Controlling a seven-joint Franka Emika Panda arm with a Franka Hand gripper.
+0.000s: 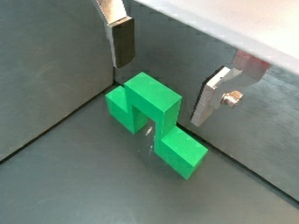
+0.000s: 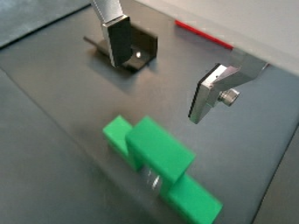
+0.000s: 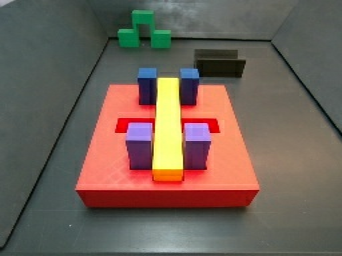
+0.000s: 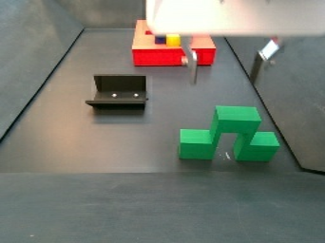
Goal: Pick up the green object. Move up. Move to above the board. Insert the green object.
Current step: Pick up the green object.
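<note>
Gripper: the gripper (image 1: 170, 74) is hanging above the green object (image 1: 156, 118) with its jaws standing wide apart and nothing between them; in a side view (image 4: 229, 59) it is sitting higher than the piece, not touching it.
Fingers: one silver finger (image 2: 214, 92) is showing its flat plate, well apart from its partner.
Green object: it is resting on the dark floor; in a side view (image 4: 229, 135) it is lying at about 5 o'clock from the fixture (image 4: 117, 92), and in a side view (image 3: 142, 31) at about 12 o'clock, beyond the board.
Board: the red board (image 3: 167, 172) is carrying the yellow bar (image 3: 167, 125) and the purple blocks (image 3: 140, 146), well apart from the green object.
</note>
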